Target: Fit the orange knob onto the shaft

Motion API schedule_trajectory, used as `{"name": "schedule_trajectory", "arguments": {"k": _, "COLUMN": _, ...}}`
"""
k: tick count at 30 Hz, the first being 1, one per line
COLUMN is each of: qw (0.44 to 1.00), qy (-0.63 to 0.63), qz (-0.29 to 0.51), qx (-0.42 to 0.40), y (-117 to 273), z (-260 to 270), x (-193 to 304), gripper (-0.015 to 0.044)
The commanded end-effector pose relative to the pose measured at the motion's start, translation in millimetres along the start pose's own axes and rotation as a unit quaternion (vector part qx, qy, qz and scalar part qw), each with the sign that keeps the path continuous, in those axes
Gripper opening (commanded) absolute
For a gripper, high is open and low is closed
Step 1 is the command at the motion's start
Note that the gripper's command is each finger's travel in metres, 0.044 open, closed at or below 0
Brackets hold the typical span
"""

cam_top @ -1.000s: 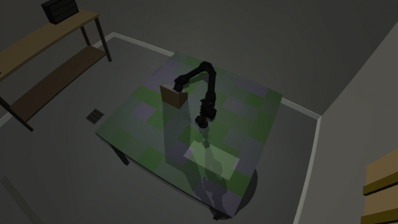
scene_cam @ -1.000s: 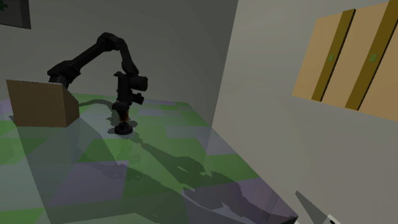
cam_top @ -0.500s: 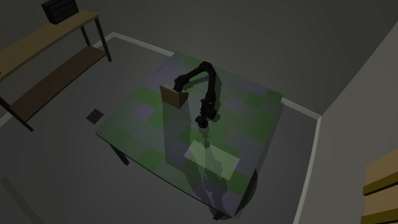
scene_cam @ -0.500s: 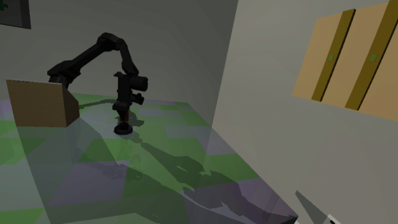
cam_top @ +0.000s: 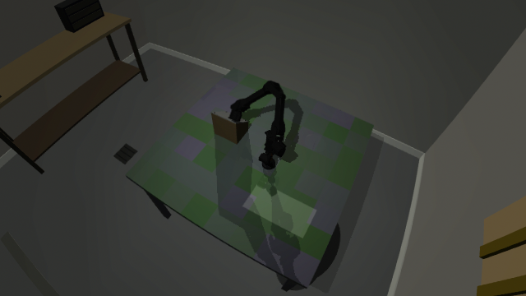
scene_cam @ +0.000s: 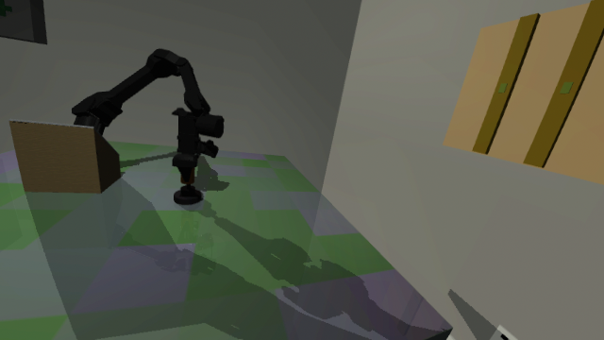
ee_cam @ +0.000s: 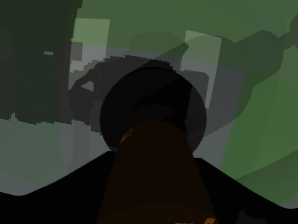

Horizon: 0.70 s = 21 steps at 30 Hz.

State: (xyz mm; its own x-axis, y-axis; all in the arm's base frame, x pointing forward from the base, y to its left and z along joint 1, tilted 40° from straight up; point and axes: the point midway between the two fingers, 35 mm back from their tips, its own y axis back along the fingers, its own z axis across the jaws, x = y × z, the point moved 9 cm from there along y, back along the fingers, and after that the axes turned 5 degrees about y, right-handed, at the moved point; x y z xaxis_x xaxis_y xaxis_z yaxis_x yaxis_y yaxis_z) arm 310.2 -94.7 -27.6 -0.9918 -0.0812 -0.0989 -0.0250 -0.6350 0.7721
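Note:
The orange knob [scene_cam: 191, 178] [ee_cam: 155, 172] is held upright between the fingers of my gripper [scene_cam: 187, 178], which is shut on it. The knob's lower end is directly over the middle of the dark round pedestal [scene_cam: 188, 197] [ee_cam: 112, 120]. In the exterior view a short dark part of the pedestal's centre shows below the knob, so the knob is not down on the base. The shaft itself is hidden, and I cannot tell whether its tip is inside the hole. In the top view the gripper [cam_top: 269, 166] hides the knob and most of the pedestal.
A brown box-like block [cam_top: 225, 128] [scene_cam: 61, 158] stands beside the arm's base, left of the gripper. The patchwork table top [cam_top: 164, 181] [scene_cam: 226, 283] is glossy and carries shadows and reflections. A wooden bench [cam_top: 53, 51] stands apart at the left.

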Motion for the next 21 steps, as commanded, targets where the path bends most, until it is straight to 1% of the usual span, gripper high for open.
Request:
{"name": "schedule_trajectory", "arguments": {"k": 1, "qw": 0.998, "qy": 0.063, "qz": -0.001, "qx": -0.001, "y": 0.3, "z": -0.6, "x": -0.8, "gripper": 0.0}}
{"name": "schedule_trajectory", "arguments": {"k": 21, "qw": 0.998, "qy": 0.068, "qz": -0.001, "qx": -0.001, "y": -3.1, "z": -0.7, "x": -2.6, "gripper": 0.0}}
